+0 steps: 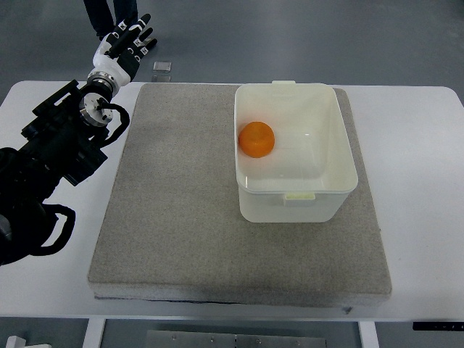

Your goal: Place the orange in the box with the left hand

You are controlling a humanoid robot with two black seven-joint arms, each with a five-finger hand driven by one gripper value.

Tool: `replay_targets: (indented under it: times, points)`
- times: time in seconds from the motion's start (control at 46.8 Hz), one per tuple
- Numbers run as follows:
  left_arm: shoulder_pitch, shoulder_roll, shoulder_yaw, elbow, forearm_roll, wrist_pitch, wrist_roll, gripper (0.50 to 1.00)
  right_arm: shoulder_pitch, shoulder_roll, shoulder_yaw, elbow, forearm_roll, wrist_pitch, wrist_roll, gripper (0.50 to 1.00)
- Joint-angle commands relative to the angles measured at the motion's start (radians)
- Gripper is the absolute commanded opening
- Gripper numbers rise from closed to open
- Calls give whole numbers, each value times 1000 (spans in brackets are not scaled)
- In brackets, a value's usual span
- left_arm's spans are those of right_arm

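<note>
Resting well right of the empty, loosely open left robot hand (129, 40), the orange (257, 139) already sits in the box (290, 206), so I'd judge nothing remains.

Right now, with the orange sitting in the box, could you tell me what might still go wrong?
Little, by the look of it. The orange lies inside the box, close to its left wall, so a knock could set it rolling. The left hand is extended past the table's far edge, holding nothing; swinging the arm back low might catch the grey mat and jolt the box.
</note>
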Motion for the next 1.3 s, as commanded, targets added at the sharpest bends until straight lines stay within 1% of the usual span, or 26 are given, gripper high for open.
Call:
replay_targets:
  times: [0.0,0.085,0.192,0.342,0.513,0.641,1.282]
  points:
    - [1,0,11,2,1,3,-12,896,0,0,0,0,0,0,0,944]
    - [-2,0,11,0,1,11,-12,898,0,0,0,0,0,0,0,944]
    - [-11,15,15,0,7,40,-12,902,0,0,0,0,0,0,0,944]
    - [-33,28,75,0,21,64,-14,898,0,0,0,0,0,0,0,944]
    - [-45,32,78,-1,21,66,-14,896,0,0,0,0,0,0,0,944]
    - [-86,37,80,-1,23,66,-14,896,0,0,0,0,0,0,0,944]
    - [-49,40,83,0,24,77,-14,906,0,0,2,0,2,2,0,944]
